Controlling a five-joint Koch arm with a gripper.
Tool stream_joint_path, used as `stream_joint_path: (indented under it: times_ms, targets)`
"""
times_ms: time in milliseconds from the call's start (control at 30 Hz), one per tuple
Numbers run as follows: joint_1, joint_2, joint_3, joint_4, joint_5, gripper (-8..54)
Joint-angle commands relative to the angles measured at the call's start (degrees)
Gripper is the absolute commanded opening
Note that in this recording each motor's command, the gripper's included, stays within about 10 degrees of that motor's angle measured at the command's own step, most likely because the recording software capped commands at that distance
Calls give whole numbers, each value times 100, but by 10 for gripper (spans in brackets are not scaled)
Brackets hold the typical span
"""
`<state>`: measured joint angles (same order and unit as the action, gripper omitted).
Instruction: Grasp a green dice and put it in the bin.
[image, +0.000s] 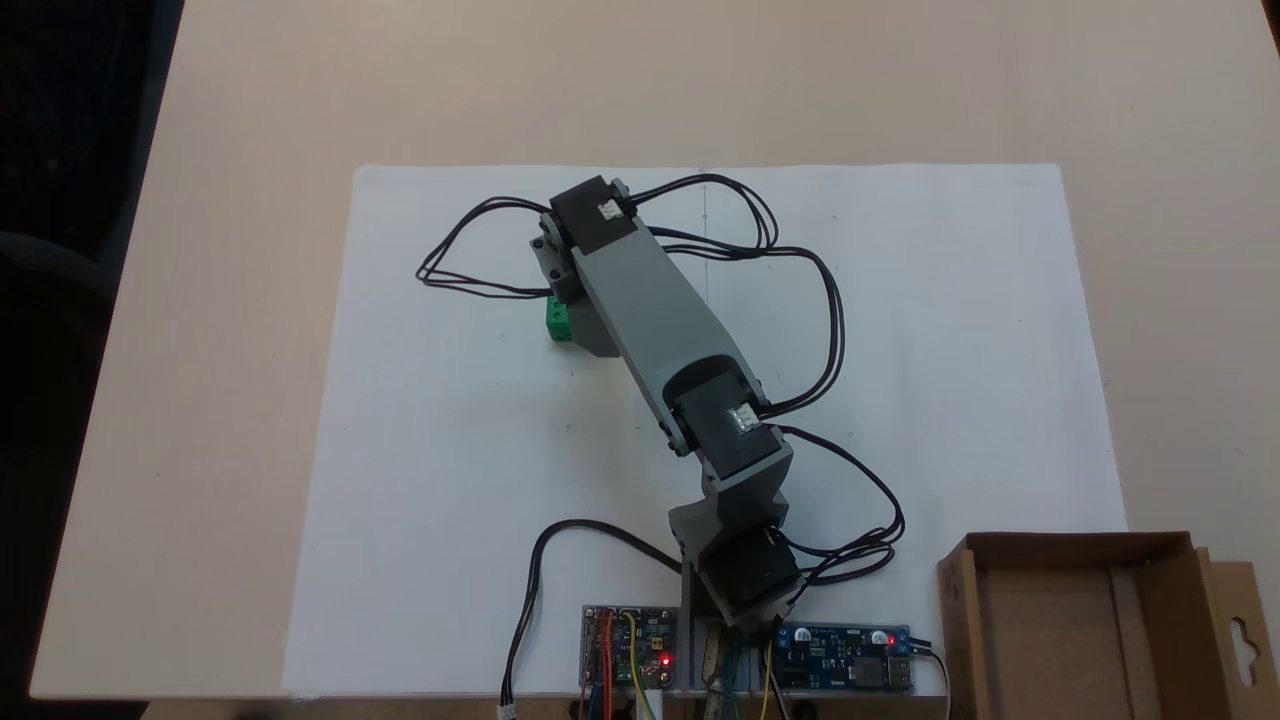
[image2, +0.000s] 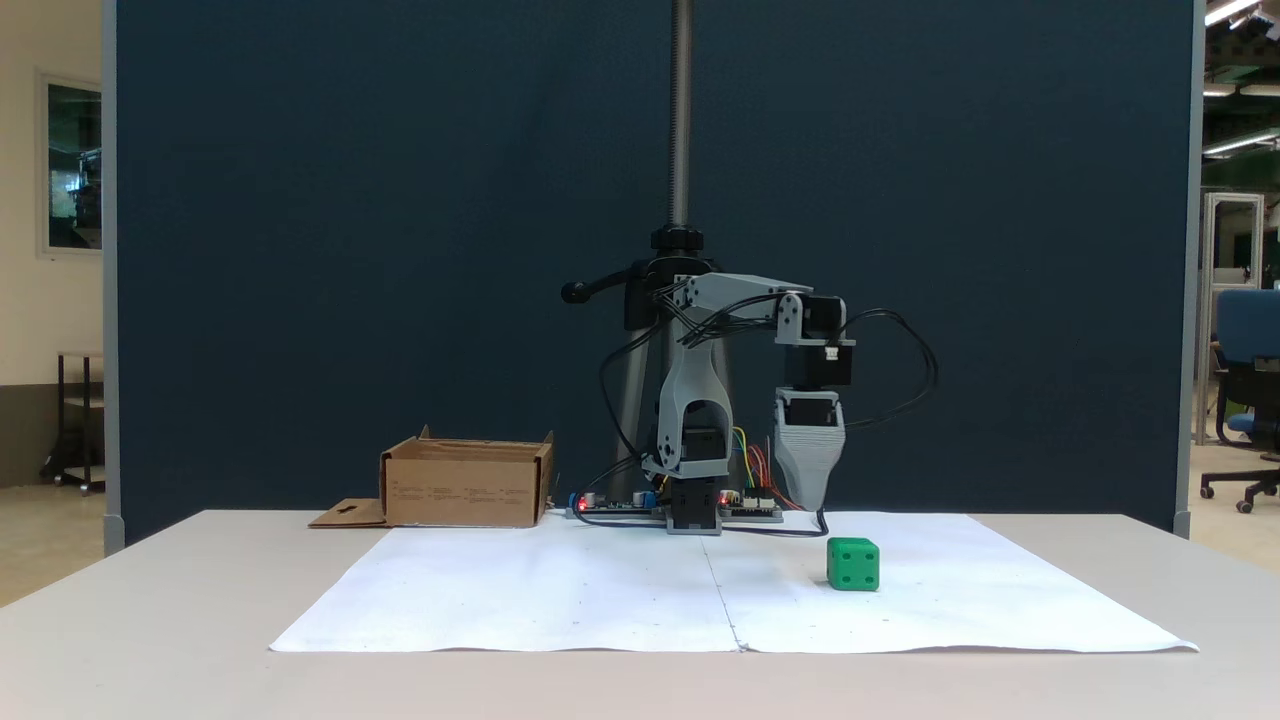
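The green dice (image2: 853, 563) rests on the white paper sheet (image2: 600, 590), right of the sheet's centre fold in a fixed view. From above, only a part of the green dice (image: 558, 320) peeks out from under the arm's wrist (image: 590, 235). My gripper (image2: 808, 500) points straight down, its tip hanging above the paper, a little left of the dice and clear of it. Only one tapered grey finger (image2: 808, 450) shows, so its state is unclear. The bin (image2: 460, 490), a brown cardboard box, stands open at the far left, beside the arm's base; its wall (image: 958, 620) sits at the lower right from above.
Circuit boards (image: 630, 660) with red lights and wires lie by the arm's base (image: 745, 580). Black cables (image: 800, 300) loop out from the arm over the paper. The box's flap (image: 1240, 620) with a keyhole cutout lies outward. A dark blue partition (image2: 400, 250) stands behind the table.
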<state>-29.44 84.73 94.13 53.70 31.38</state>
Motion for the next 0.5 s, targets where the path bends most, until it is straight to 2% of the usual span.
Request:
stream_joint_path:
  times_ms: [0,467]
  targets:
    - [-132,44,-272,-378,483,442]
    - [-527,-668,-281,-976,650,442]
